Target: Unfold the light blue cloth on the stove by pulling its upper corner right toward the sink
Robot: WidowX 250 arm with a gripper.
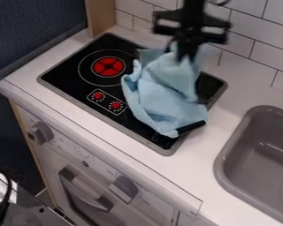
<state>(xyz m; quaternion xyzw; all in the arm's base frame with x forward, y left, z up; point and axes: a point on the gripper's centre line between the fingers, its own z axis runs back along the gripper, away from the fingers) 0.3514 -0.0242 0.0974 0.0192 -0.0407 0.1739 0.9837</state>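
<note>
The black gripper hangs at the top, right of centre, over the back right part of the stove. Its fingers are closed on the upper part of a light blue cloth. The cloth drapes down in folds over the right half of the black stove top, hiding much of it. From under the cloth's lower right corner a short black piece sticks out; what it belongs to is hidden.
A red burner and two red dials lie left of the cloth. The grey sink is sunk into the white counter at the right. White tiles stand behind, with a wooden post at the back left.
</note>
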